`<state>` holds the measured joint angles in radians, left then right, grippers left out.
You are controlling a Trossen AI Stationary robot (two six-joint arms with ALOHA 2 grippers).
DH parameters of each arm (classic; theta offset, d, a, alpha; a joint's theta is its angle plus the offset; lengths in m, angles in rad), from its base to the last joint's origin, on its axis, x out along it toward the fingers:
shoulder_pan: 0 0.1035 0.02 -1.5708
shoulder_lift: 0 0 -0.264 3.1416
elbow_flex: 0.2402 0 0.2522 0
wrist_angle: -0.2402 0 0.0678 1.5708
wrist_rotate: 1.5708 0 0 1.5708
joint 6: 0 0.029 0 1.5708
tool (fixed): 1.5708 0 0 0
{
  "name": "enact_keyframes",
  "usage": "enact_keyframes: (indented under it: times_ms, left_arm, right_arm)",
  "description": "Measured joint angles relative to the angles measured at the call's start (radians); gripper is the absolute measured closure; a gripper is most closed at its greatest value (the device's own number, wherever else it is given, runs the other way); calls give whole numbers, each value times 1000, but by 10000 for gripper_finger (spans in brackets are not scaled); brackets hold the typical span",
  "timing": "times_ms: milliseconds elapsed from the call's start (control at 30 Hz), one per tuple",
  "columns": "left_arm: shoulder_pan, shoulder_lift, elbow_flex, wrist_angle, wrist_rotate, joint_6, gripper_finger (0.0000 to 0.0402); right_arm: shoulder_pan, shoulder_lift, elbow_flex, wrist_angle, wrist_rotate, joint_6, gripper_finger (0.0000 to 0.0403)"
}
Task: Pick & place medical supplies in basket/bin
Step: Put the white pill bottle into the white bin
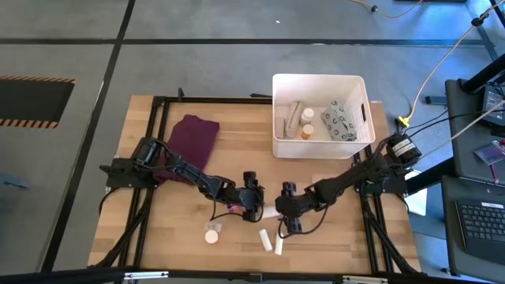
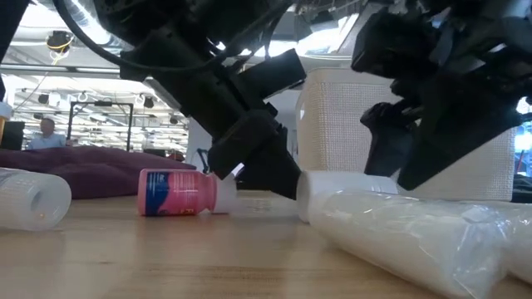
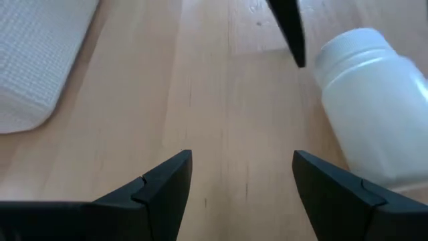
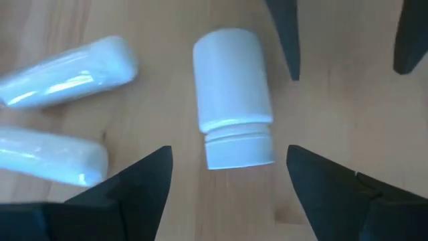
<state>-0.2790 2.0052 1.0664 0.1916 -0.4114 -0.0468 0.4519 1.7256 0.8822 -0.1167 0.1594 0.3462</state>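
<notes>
A white pill bottle lies on its side on the wooden table, between my two grippers. My right gripper hangs over it, open, with one finger on each side of the capped end and neither touching it. My left gripper is open over bare wood, and the same bottle lies just outside one of its fingers. A pink-labelled bottle lies on its side beside the left gripper. The white basket stands at the far right and holds several supplies.
Two wrapped white tubes and a round white container lie near the front edge. A purple folded cloth lies at the far left. The two grippers' fingertips stand close together at mid-table.
</notes>
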Motion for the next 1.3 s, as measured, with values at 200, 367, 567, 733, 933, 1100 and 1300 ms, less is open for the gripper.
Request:
enact_keyframes:
  times_ms: [200, 367, 567, 733, 933, 1100, 1300]
  left_arm:
    - [0, -3, 0, 0, -8, 8, 151]
    - [0, -3, 0, -9, -7, 7, 151]
    - [0, -3, 0, -9, -7, 6, 151]
    - [0, -3, 0, -9, -7, 7, 151]
    - [0, -3, 0, -9, -7, 7, 151]
    - [0, -10, 0, -49, -40, 7, 151]
    - [7, -50, 0, -98, -40, -34, 151]
  right_arm:
    - [38, -1, -38, 104, 110, -14, 107]
    - [48, -1, -106, 231, 110, -19, 107]
    - [53, -1, -186, 400, 110, -38, 107]
    - [53, -1, -201, 403, 119, -51, 107]
    - [53, -1, -201, 405, 162, -78, 107]
    - [64, -1, -201, 397, 162, -66, 107]
    - [69, -1, -201, 397, 162, -67, 107]
